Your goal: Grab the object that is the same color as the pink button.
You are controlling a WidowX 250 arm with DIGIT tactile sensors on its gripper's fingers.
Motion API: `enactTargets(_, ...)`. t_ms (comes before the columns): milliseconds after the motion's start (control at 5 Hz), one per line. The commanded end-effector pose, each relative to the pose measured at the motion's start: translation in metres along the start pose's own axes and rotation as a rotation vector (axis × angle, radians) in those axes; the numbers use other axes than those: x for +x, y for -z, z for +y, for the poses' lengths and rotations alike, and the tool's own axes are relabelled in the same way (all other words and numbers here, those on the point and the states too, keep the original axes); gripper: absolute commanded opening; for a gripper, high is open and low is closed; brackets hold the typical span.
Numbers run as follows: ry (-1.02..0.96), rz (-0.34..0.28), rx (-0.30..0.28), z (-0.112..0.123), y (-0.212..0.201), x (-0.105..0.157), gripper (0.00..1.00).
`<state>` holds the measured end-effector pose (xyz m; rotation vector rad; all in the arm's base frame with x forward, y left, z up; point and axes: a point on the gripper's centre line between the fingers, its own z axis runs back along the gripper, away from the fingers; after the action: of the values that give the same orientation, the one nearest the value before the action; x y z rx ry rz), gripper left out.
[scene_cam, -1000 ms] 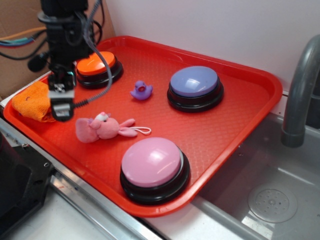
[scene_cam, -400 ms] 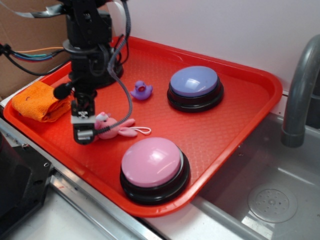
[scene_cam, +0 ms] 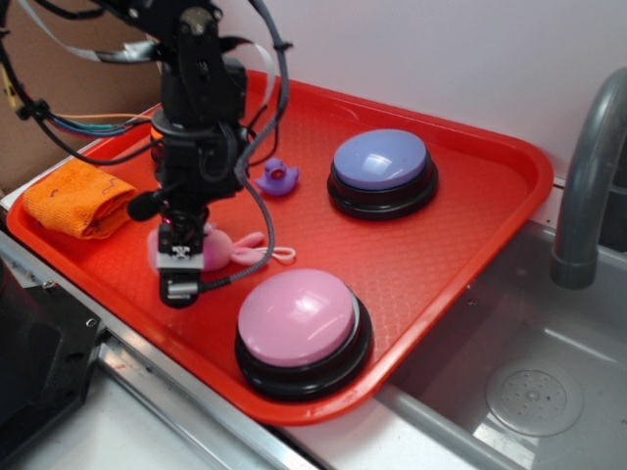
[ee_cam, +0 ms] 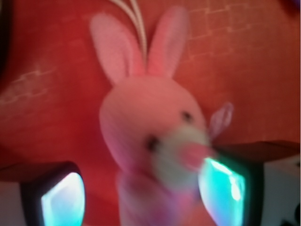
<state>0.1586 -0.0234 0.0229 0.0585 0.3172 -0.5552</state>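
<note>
The pink plush bunny (ee_cam: 150, 122) lies on the red tray, its ears pointing to the top of the wrist view and its white loop cord (ee_cam: 136, 14) beyond them. My gripper (ee_cam: 146, 193) hangs over it, open, with one finger (ee_cam: 63, 197) to the left of its body with a gap and the other (ee_cam: 225, 188) close by its snout. From outside, the gripper (scene_cam: 180, 277) covers most of the bunny (scene_cam: 223, 251); only part of the body, the ears and the cord show. The pink button (scene_cam: 299, 318) stands at the tray's front, right of the bunny.
On the red tray (scene_cam: 509, 196) stand a purple-topped button (scene_cam: 380, 164), a tiny purple duck (scene_cam: 277, 178) and a folded orange cloth (scene_cam: 78, 199). The arm hides the back left of the tray. A sink (scene_cam: 519, 382) and grey faucet (scene_cam: 588, 186) lie to the right.
The arm has swung right from the orange cloth and come down over the bunny, which now lies between the open fingers. The bunny has not moved.
</note>
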Motion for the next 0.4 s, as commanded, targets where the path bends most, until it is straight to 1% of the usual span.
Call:
enactTargets(0, -0.005, -0.029, -0.009, -0.001, -0.004, 0.000, 0.00)
enactTargets(200, -0.054, -0.037, -0.064, -0.007, -0.038, -0.011, 0.00)
